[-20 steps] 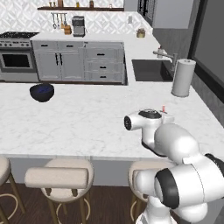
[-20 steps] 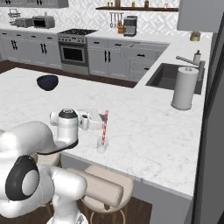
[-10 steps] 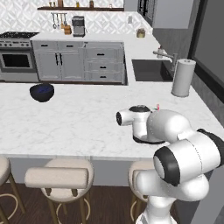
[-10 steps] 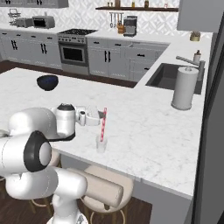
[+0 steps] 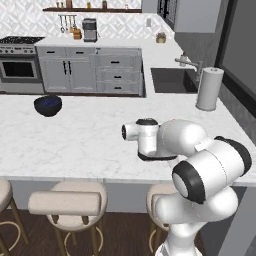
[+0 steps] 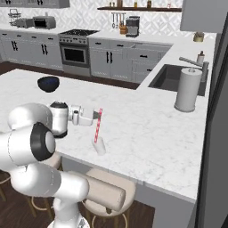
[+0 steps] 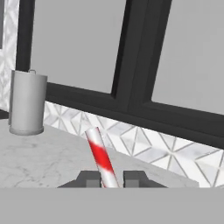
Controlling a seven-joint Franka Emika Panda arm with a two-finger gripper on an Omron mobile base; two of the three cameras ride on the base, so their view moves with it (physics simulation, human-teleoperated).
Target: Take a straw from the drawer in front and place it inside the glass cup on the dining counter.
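A red-and-white striped straw [image 6: 97, 127] stands tilted with its lower end inside the small glass cup [image 6: 101, 146], near the front edge of the white marble dining counter [image 6: 147, 129]. My gripper [image 6: 95, 116] reaches in from the left at the straw's upper part. Seen from the hand, the straw [image 7: 103, 162] rises between the two dark fingertips [image 7: 91, 179], and the jaws are nearly closed around it. The drawer is out of view. From the left base camera, my own arm hides the cup and straw.
A white paper towel roll [image 6: 188, 90] [image 5: 209, 89] stands by the dark inset sink [image 6: 178, 78]. A dark blue bowl [image 6: 48, 83] [image 5: 48, 105] sits far left on the counter. Bar stools [image 5: 65, 202] line the near edge. Dark window frames lie beyond the counter.
My arm still reaches out over the counter, the gripper shifted a little. The cup, upright before, leans now, the straw's lower end still in it.
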